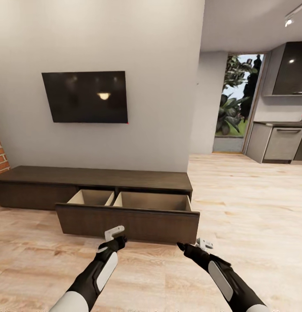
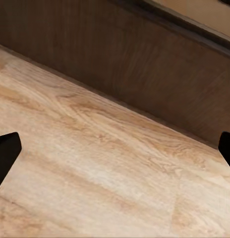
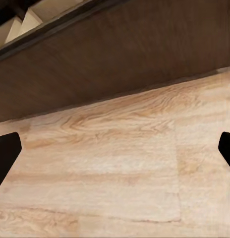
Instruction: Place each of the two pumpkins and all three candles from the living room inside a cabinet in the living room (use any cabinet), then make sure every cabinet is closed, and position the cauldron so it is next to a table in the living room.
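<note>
The long, low dark brown cabinet [image 1: 94, 178] stands against the white wall. Its wide right drawer [image 1: 127, 223] is pulled out over the floor. The two pale compartments [image 1: 153, 201] that I can see into hold nothing. My left gripper [image 1: 115, 234] hangs just in front of the drawer front, fingers open; the left wrist view shows the dark wood front [image 2: 159, 64] close ahead. My right gripper [image 1: 203, 243] is open too, near the drawer's right corner, facing the same front [image 3: 120, 64]. The pumpkins, candles, cauldron and table are out of view.
A black TV [image 1: 85, 97] hangs on the wall above the cabinet. A brick wall edge [image 1: 0, 156] is at the far left. Light wood floor [image 1: 255, 203] stretches right toward grey kitchen units [image 1: 283, 143] and a glass door [image 1: 235, 104].
</note>
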You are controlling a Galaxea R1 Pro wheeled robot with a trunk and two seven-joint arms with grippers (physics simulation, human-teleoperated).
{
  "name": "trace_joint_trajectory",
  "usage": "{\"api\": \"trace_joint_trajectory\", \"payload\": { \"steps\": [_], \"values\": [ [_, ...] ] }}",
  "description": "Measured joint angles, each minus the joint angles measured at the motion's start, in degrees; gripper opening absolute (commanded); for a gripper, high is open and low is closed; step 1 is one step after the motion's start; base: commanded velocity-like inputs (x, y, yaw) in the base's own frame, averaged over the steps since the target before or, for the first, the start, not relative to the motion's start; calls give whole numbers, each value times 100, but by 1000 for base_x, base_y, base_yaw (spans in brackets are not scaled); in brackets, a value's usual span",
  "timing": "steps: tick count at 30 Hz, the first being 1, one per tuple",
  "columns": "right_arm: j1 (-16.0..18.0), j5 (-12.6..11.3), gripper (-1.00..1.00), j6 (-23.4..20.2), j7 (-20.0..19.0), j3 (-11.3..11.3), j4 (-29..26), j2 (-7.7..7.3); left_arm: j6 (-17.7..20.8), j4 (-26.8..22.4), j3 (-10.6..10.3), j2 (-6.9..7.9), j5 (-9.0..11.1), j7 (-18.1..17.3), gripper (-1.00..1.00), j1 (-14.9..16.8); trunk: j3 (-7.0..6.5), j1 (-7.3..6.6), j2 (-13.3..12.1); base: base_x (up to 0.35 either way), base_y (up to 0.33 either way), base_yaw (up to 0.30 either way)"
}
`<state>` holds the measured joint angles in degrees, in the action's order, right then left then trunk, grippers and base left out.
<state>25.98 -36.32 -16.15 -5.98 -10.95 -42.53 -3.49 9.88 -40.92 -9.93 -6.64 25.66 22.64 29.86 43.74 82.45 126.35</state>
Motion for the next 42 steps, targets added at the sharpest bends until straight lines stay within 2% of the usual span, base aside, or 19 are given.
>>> {"api": "trace_joint_trajectory", "payload": {
  "steps": [3, 4, 5, 6, 9, 14, 16, 19, 21, 26, 34, 42],
  "values": [
    [-3, 272, 100, 801, 20, -73, 6, 5, -600, 368, -194, 0, -17, 71, 100, 3, 54, 66, 120, 0, 0, 0],
    [-4, 320, 100, 961, 27, -81, 12, 7, -695, 431, -220, -1, -22, 76, 100, 4, 72, 88, 160, 0, 0, 0],
    [-6, 439, 100, 1314, 39, -90, 40, 12, -846, 522, -276, -4, -42, 84, 100, 5, 90, 110, 201, 0, 0, 0],
    [-6, 500, 100, 1472, 45, -91, 51, 14, -907, 556, -303, -5, -53, 87, 100, 6, 108, 132, 241, 0, 0, 0],
    [-10, 907, 100, 2058, 241, -89, 77, 52, -1094, 651, -503, -8, -93, 97, 100, 6, 162, 198, 361, 0, 0, 0],
    [-11, 1365, 100, 2284, 939, -79, 93, 224, -1234, 637, -649, -4, -116, 113, 100, 13, 252, 308, 562, 0, 0, 0],
    [-11, 1695, 100, 2320, 1220, -88, 95, 333, -1343, 660, -680, 3, -114, 124, 100, 13, 288, 352, 642, 0, 0, 0],
    [-11, 2051, 100, 2351, 1371, -87, 103, 466, -1493, 690, -769, -2, -111, 129, 100, 12, 341, 418, 762, 0, 0, 0],
    [-11, 2168, 100, 2414, 1413, -87, 108, 523, -1546, 702, -873, -6, -109, 134, 100, 13, 377, 461, 843, 0, 0, 0],
    [-11, 2292, 100, 2637, 1460, -84, 307, 590, -1599, 715, -1141, -9, -99, 139, 100, 13, 467, 571, 1043, 0, 0, 0],
    [-11, 2306, 100, 2699, 1464, -81, 531, 592, -1614, 715, -1186, -8, -111, 139, 100, 10, 611, 747, 1364, 0, 0, 0],
    [-11, 2314, 100, 3255, 1452, -69, 1665, 618, -1772, 717, -1179, -4, -113, 143, 100, 6, 755, 923, 1685, 0, 0, 0]
  ]
}}
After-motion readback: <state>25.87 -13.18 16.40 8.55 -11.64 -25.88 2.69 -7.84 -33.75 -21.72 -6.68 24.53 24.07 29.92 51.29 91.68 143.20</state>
